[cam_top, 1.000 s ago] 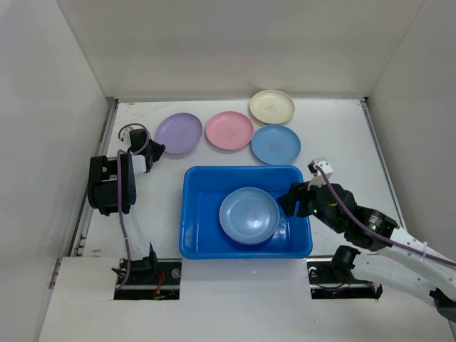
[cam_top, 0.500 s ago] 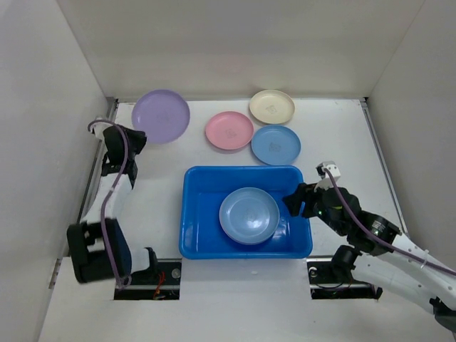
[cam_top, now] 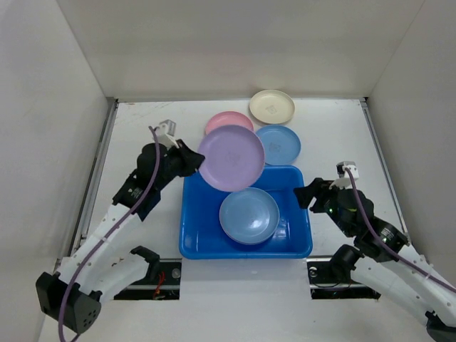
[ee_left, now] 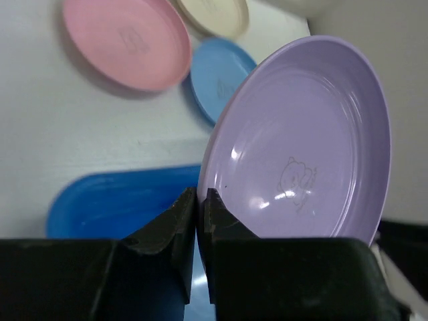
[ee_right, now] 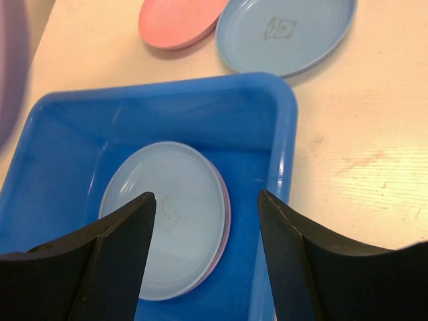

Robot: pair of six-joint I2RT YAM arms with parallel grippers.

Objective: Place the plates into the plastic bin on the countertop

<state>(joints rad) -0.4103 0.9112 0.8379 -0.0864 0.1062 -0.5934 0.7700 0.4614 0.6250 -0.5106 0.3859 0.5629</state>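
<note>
My left gripper (cam_top: 191,162) (ee_left: 199,200) is shut on the left rim of a lilac plate (cam_top: 231,158) (ee_left: 301,154), which hangs tilted over the back edge of the blue plastic bin (cam_top: 206,189) (ee_left: 114,200) (ee_right: 254,114). A light blue plate (cam_top: 248,215) (ee_right: 164,217) tops a small stack inside the bin. On the countertop (cam_top: 335,135) behind the bin lie a pink plate (cam_top: 224,121) (ee_left: 127,40), partly hidden in the top view, a cream plate (cam_top: 271,106) (ee_left: 214,15) and a light blue plate (cam_top: 281,142) (ee_right: 287,30). My right gripper (cam_top: 303,196) (ee_right: 206,195) stands open and empty above the bin's right side.
White walls close in the countertop on three sides. Metal strips (cam_top: 103,164) (cam_top: 377,157) run along its left and right edges. Both arm bases sit at the near edge below the bin.
The left arm has swung the lilac plate from the back left corner over to the bin's back edge. The right gripper has drawn back a little to the right, still open.
</note>
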